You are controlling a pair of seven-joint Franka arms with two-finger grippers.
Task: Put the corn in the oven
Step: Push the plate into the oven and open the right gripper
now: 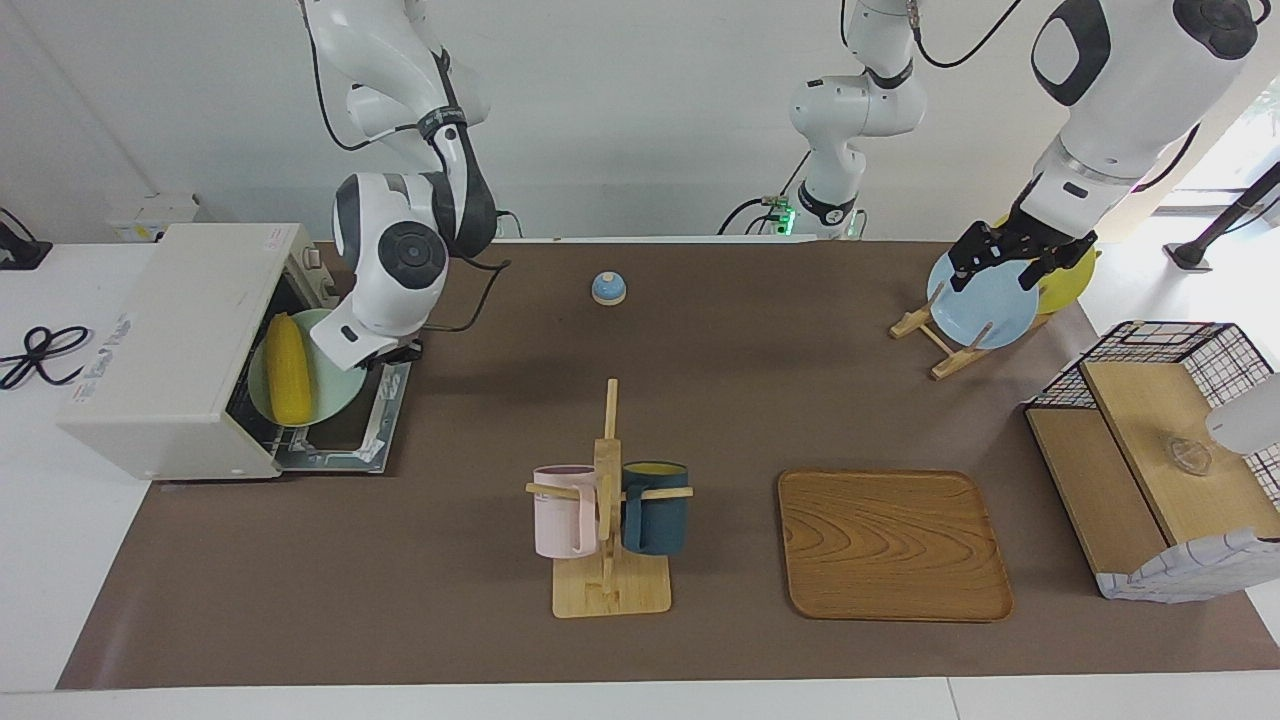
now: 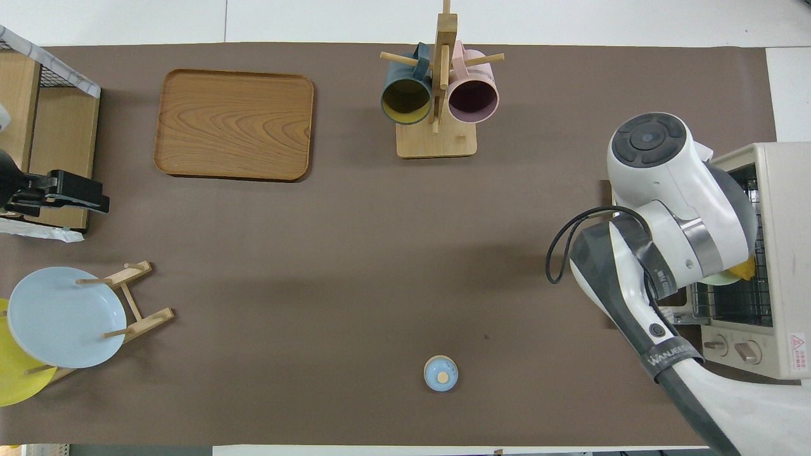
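The yellow corn (image 1: 287,368) lies on a pale green plate (image 1: 335,390) that is held tilted in the mouth of the off-white oven (image 1: 170,350), over its dropped-open door (image 1: 385,425). My right gripper (image 1: 392,352) is at the plate's edge nearest the table's middle and is shut on it; its fingers are mostly hidden by the wrist. In the overhead view only a tip of the corn (image 2: 745,270) shows past the right arm, next to the oven (image 2: 785,253). My left gripper (image 1: 1008,268) waits open and empty high over the table's left side.
A wooden rack (image 1: 945,345) holds a blue plate (image 1: 985,305) and a yellow plate (image 1: 1070,280) on the left arm's side. A wire-and-wood basket (image 1: 1150,450), a wooden tray (image 1: 890,545), a mug tree (image 1: 608,500) with two mugs and a small blue bell (image 1: 608,288) stand on the mat.
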